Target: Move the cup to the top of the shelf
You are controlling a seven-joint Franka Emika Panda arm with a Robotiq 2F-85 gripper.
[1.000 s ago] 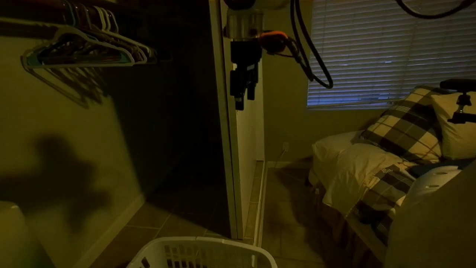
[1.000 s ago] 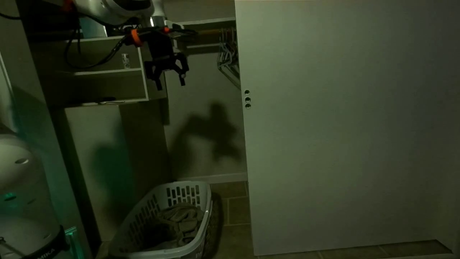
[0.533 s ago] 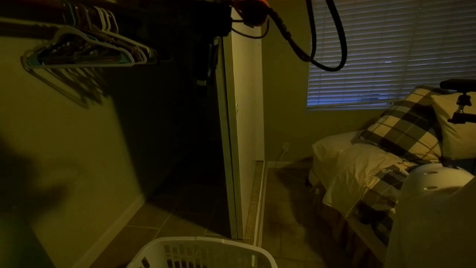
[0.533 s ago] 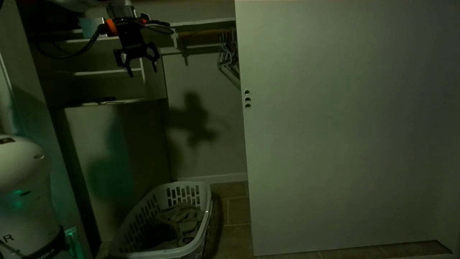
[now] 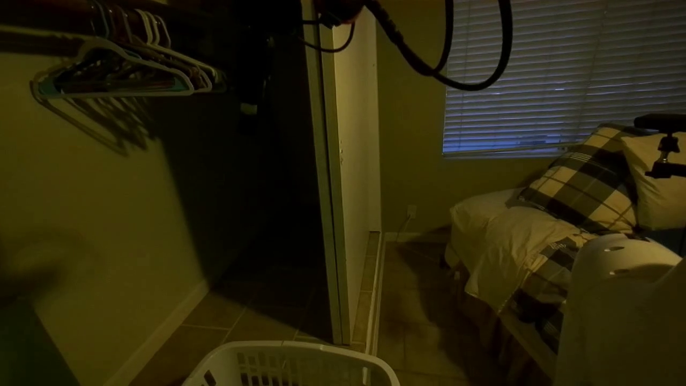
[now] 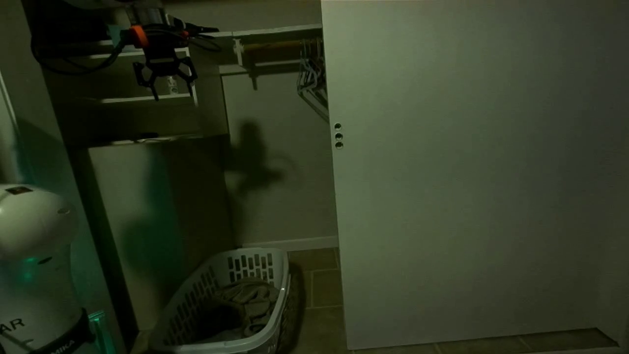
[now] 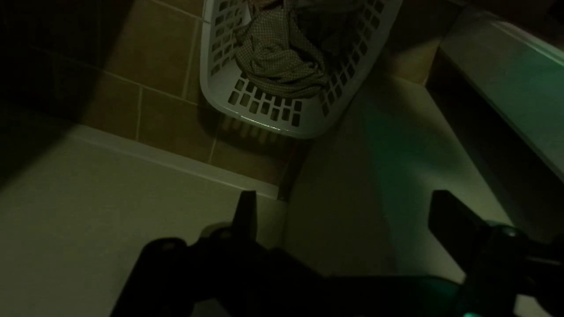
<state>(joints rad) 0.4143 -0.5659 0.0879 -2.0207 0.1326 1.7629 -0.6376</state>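
A small light patterned cup (image 6: 172,85) stands upright on the middle board of the white shelf unit (image 6: 128,100), near its right divider, in an exterior view. My black gripper (image 6: 173,95) points down, its fingers spread open with nothing between them. In that view the cup shows between the fingers, apparently behind them; the depth gap cannot be told. The gripper is a dark shape inside the closet in an exterior view (image 5: 249,109). In the wrist view the open jaws (image 7: 343,198) have the wall, cabinet side, floor and laundry basket beyond them. The cup is out of the wrist view.
A white laundry basket (image 6: 285,280) with clothes stands on the floor below. A sliding door (image 6: 467,172) covers the right side of the closet. Hangers (image 6: 309,73) hang from a rod. A light box (image 6: 116,35) sits on the upper shelf, partly behind the arm.
My gripper has moved left and slightly up in both exterior views, deeper into the closet toward the shelf unit. It stays open. The cup has not moved; the gripper briefly covered it.
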